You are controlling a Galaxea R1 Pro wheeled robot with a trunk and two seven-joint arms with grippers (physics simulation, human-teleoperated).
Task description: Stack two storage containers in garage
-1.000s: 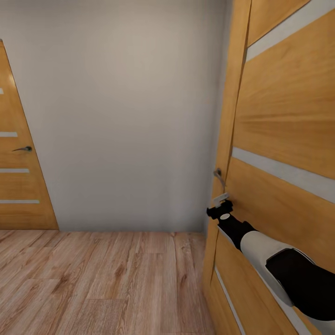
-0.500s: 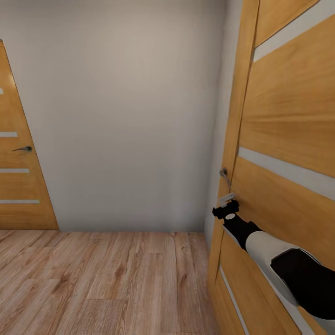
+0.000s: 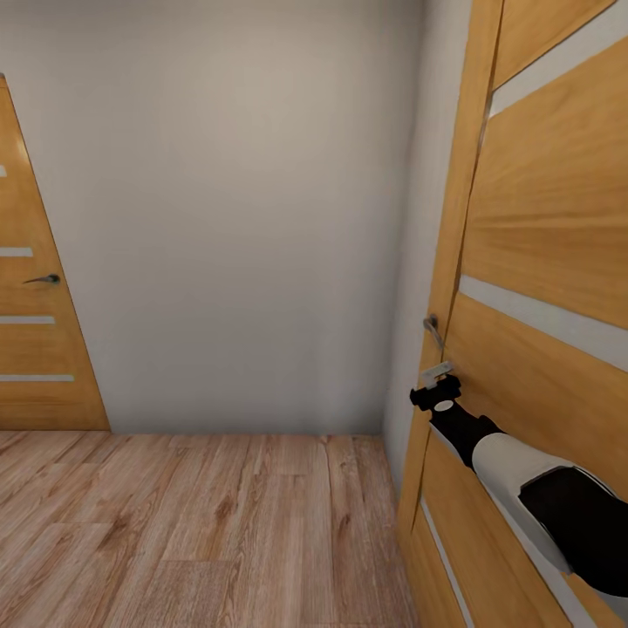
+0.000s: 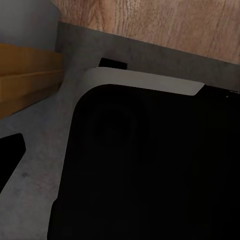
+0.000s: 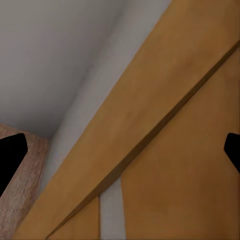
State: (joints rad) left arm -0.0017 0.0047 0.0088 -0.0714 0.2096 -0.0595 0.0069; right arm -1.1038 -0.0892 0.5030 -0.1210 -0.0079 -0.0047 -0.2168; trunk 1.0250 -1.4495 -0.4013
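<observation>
The right tool [image 3: 433,375] is held against the honey-coloured wooden door with pale inset strips [image 3: 541,227], just below its curved metal lever handle [image 3: 431,327]. This placement suits pushing the door leaf aside so that a passage is gained. In the right wrist view the dark fingertips [image 5: 11,155] are seen spread wide apart with nothing between them. The state of the left tool cannot be told. The two orange-red storage containers are not located at this moment. A plain grey wall [image 3: 227,209], a light wood plank floor [image 3: 192,523] and a second wooden door [image 3: 35,305] are presented, so transit is judged to be under way.
</observation>
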